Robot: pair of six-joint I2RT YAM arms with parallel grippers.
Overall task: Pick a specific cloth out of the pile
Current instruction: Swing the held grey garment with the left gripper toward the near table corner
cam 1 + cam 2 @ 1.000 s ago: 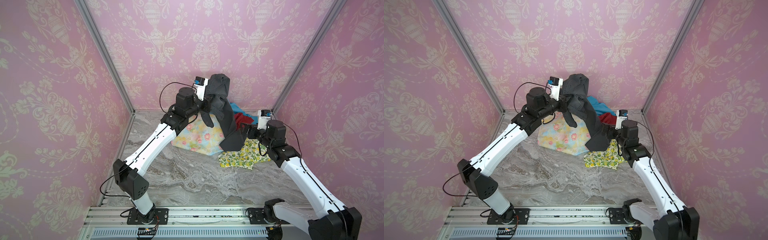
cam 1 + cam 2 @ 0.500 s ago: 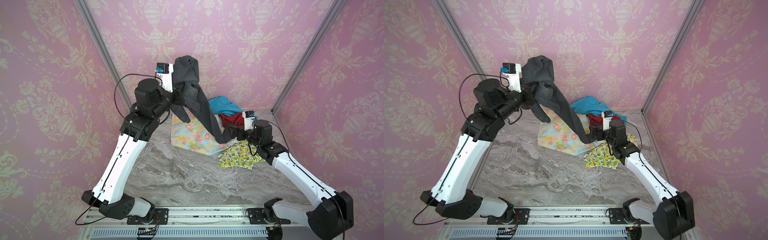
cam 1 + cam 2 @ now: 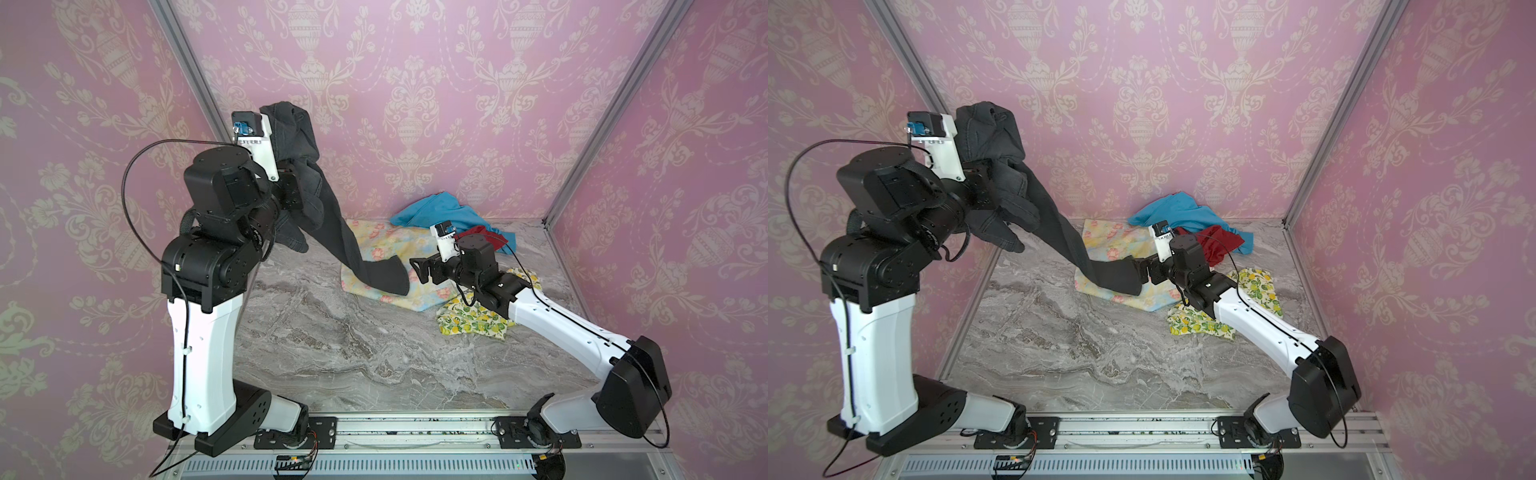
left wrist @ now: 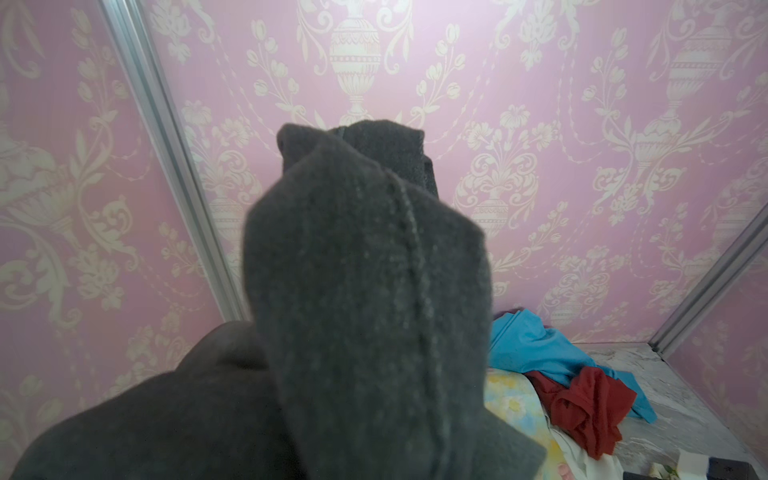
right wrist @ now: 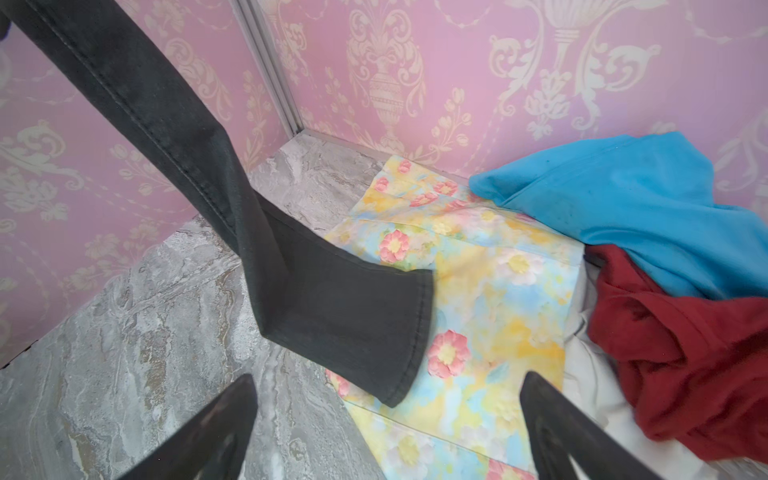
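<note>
Thick charcoal cloth [image 5: 324, 316], long seamed strip, flat hemmed end

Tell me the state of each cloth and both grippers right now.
black cloth: lifted, draped over the left gripper, lower end on the floral cloth.
left gripper: shut on the black cloth.
right gripper: open, empty, near the black cloth's end.
floral cloth: flat on the table.
blue cloth: crumpled.
red cloth: crumpled.
lemon cloth: rumpled on the table.

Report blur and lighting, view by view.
Left wrist view: black cloth too close, soft, blocking the middle; wall behind sharper. Right wrist view: right gripper fingers blurred, floral cloth in focus. Both top views: even light, no glare.
</note>
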